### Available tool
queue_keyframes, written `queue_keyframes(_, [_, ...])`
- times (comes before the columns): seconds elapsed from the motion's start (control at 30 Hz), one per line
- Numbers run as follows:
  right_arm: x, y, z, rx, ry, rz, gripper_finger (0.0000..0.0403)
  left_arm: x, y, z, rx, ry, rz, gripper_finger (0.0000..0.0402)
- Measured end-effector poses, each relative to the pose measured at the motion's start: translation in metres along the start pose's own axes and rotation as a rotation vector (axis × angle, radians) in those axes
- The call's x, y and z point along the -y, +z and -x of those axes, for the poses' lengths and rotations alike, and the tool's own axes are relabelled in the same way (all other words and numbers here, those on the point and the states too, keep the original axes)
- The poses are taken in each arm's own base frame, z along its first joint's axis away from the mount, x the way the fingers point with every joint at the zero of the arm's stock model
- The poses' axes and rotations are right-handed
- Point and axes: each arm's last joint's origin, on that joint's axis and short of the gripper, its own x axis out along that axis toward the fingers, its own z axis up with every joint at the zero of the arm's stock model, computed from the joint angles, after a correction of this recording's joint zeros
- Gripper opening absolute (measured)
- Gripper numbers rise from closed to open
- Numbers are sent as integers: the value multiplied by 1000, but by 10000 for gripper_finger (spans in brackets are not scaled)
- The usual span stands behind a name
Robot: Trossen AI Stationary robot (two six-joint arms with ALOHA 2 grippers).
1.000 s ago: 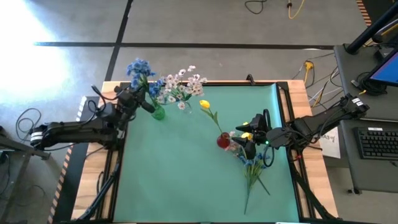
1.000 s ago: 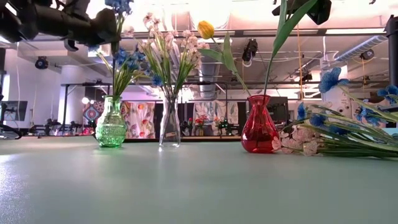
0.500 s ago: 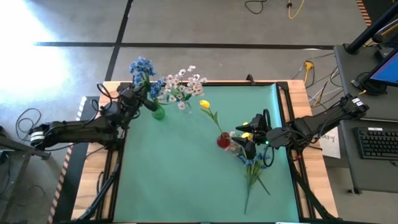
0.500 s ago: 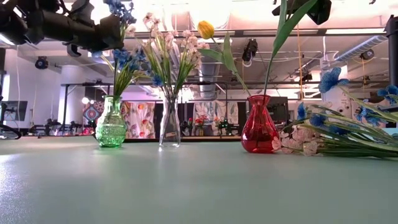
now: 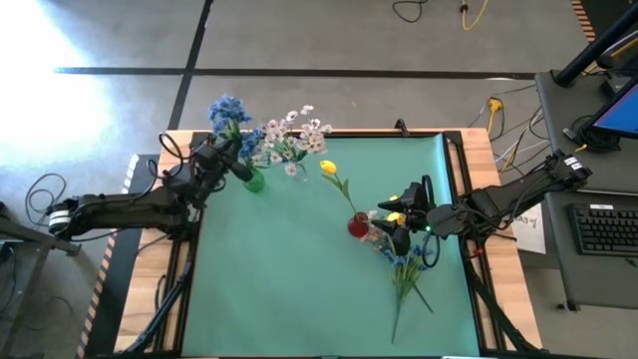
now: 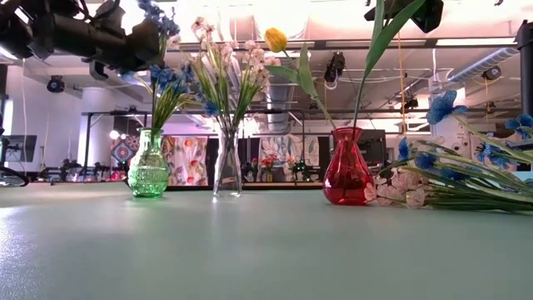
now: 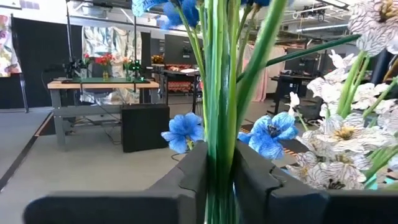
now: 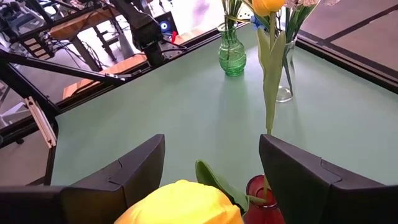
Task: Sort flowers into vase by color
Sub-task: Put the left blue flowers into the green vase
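Blue flower stems (image 7: 217, 124) pinched in left hand (image 7: 219, 186) (above green vase (image 5: 253, 181)), right hand (image 8: 208, 180) parted around yellow bud (image 8: 183, 204).

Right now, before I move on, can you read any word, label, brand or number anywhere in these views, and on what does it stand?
None can be read.
Green vase, clear vase, red vase: no labels showing.
White paper beside the right arm: print too small to read.
Keyboard and monitor on the side desk: nothing readable.
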Motion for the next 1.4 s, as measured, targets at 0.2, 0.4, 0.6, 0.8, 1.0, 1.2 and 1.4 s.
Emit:
queue_keyframes(0.2, [0,0,0,0,0,0,254,1,1,4,-1,-26,5,93])
queue_keyframes(0.4, [0,0,0,0,0,-1,254,3,2,9,-7,-49,9,140])
queue_keyframes(0.6, [0,0,0,0,0,-2,254,3,0,12,-31,-15,15,186])
queue_keyframes(0.8, [0,0,0,0,0,-2,254,7,-4,19,-77,-64,55,224])
queue_keyframes(1.0, [0,0,0,0,0,-2,254,8,-6,24,-112,-90,50,255])
queue_keyframes(1.2, [0,0,0,-1,0,-5,254,8,-2,27,-208,-70,-15,282])
queue_keyframes(1.4, [0,0,0,0,0,-5,254,6,22,28,-352,-81,-78,301])
